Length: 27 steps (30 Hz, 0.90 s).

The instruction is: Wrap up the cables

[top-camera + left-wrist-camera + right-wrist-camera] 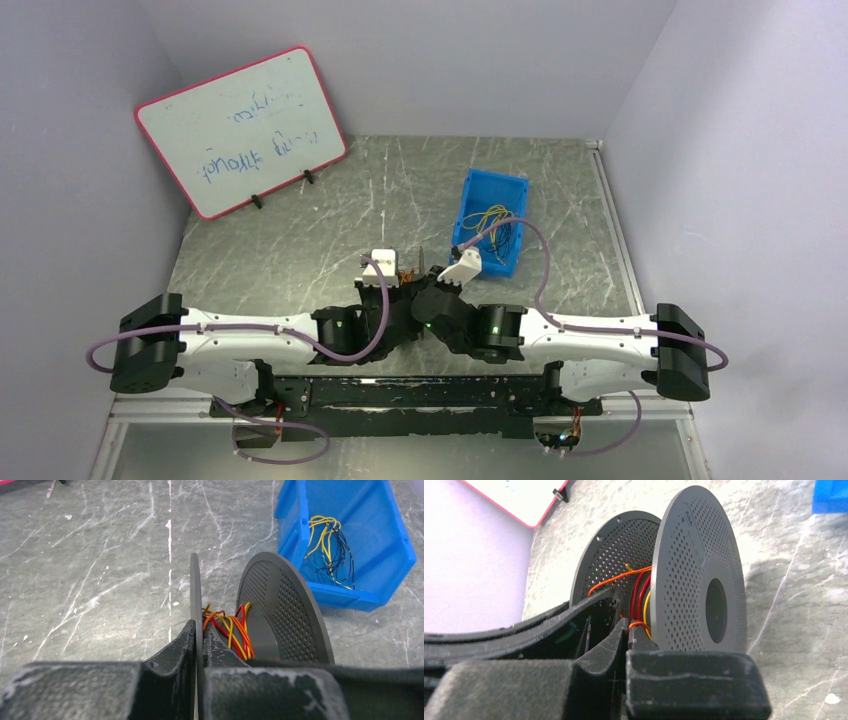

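The dark grey two-disc spool (285,607) is held up off the table between both arms, just visible in the top view (421,265). Red, orange and yellow cables (232,630) are wound on its core. My left gripper (199,630) is shut on the rim of the spool's left disc (196,590). In the right wrist view the spool (696,570) fills the frame, with cables (640,592) between its discs. My right gripper (626,627) is shut on an orange cable (638,624) that loops over its fingertip beside the core.
A blue bin (490,222) stands at the back right and holds loose yellow and dark wires (327,545). A red-framed whiteboard (240,130) leans at the back left. Lilac hoses run along both arms. Walls close in the table on three sides.
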Available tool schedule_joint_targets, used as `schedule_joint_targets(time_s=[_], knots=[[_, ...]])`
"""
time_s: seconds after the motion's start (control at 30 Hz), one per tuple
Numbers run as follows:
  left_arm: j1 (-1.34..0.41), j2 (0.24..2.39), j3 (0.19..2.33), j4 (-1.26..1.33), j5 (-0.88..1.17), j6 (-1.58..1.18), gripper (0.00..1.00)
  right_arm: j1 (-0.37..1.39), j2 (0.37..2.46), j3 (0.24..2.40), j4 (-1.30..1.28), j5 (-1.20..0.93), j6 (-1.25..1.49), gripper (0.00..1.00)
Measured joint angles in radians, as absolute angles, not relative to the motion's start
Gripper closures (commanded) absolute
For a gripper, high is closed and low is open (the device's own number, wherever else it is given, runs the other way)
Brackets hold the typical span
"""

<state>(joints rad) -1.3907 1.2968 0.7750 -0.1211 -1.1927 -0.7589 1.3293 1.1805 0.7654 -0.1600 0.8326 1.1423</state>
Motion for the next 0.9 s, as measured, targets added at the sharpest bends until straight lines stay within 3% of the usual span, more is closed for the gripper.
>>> schedule_joint_targets(time_s=[0.2,0.5,0.63,0.9], knots=[[-1.398,1.295,0.770,-0.110,-1.193,-0.755,0.93,1.282,1.213,0.827,-0.247,0.774,1.265,1.00],[-1.398,1.295,0.764,-0.087,-1.193,-0.748,0.93,1.253,1.246,0.888,-0.345,0.756,1.369,0.89],[-1.438,1.295,0.764,-0.084,-1.187,-0.727,0.93,1.184,1.301,0.944,-0.340,0.869,1.473,0.80],[-1.481,1.291,0.765,-0.096,-1.165,-0.722,0.93,1.109,1.327,0.955,-0.344,1.004,1.499,0.74]])
